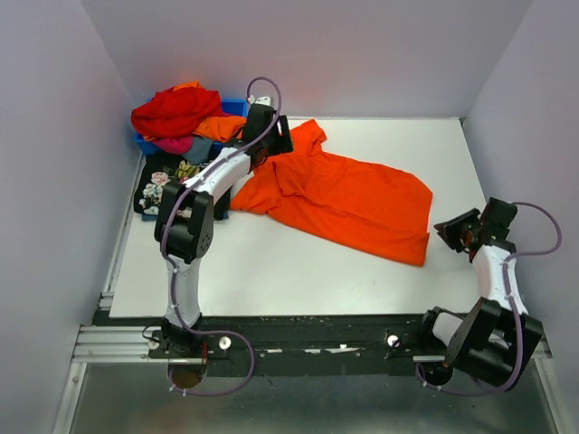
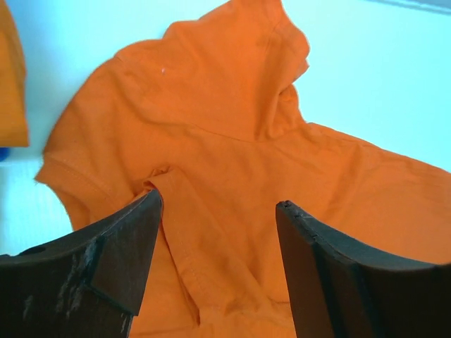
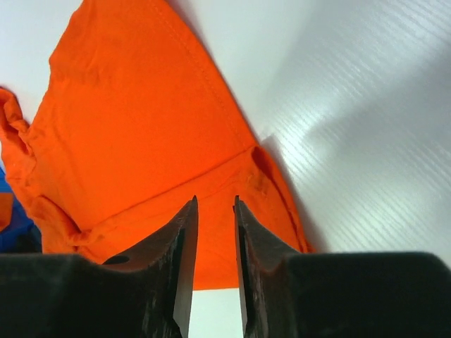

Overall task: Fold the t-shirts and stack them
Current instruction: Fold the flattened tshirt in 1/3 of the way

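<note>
A plain bright orange t-shirt [image 1: 353, 203] lies rumpled and spread across the white table. My left gripper [image 1: 271, 137] hovers over its far left part, near a sleeve; its jaws stand wide open and empty above the cloth [image 2: 211, 127], seen past the left gripper [image 2: 218, 204]. My right gripper [image 1: 450, 231] is by the shirt's right hem corner. In the right wrist view the shirt [image 3: 134, 120] lies below that gripper [image 3: 215, 203], whose jaws stand a narrow gap apart with nothing between them. More tees are piled at the back left: a red one [image 1: 176, 108], orange, pink, and a black rose-print one [image 1: 163, 185].
A blue plastic bin [image 1: 237, 105] holds the pile at the table's back left corner. Grey walls close in the table on the left, back and right. A black rail [image 1: 308, 344] with the arm bases runs along the near edge.
</note>
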`<control>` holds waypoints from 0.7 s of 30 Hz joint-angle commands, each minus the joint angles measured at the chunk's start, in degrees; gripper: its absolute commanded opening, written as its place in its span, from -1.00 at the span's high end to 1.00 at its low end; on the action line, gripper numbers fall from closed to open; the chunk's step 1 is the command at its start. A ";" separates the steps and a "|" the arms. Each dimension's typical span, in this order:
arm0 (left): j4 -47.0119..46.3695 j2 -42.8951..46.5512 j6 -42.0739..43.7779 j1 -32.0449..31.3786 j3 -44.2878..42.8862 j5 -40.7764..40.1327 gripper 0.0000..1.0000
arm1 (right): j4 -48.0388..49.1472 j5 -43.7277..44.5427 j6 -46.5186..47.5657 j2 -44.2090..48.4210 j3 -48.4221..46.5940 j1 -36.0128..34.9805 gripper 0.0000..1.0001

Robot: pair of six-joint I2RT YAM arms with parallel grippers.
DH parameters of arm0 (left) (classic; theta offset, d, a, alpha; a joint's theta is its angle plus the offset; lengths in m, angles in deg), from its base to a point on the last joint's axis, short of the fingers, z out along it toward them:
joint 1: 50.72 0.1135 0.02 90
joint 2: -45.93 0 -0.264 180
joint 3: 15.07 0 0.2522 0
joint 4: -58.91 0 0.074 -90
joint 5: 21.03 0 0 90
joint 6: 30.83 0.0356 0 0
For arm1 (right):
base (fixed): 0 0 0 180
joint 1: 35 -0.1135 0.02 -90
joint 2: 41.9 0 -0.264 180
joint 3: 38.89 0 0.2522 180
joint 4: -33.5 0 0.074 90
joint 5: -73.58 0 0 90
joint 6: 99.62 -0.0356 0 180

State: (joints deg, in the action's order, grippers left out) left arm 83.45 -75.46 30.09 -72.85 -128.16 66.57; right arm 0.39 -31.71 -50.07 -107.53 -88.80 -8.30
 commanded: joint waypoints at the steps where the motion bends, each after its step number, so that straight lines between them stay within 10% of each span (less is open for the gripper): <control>1: -0.76 12.03 1.05 0.16 4.57 -2.44 -0.62 | -6.91 2.20 2.57 6.02 4.14 -0.51 0.42; 11: -3.31 30.40 -9.23 -0.28 27.77 -4.37 -0.62 | -7.45 3.94 1.86 4.91 6.97 -6.91 0.99; 21: -4.80 41.75 -14.51 -0.28 42.01 -7.98 -0.61 | -13.51 16.50 0.10 -9.59 -0.24 -10.00 0.99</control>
State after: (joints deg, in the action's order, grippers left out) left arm 80.70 -38.23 18.81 -72.96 -89.54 61.29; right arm -8.05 -24.43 -48.82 -112.32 -85.23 -18.09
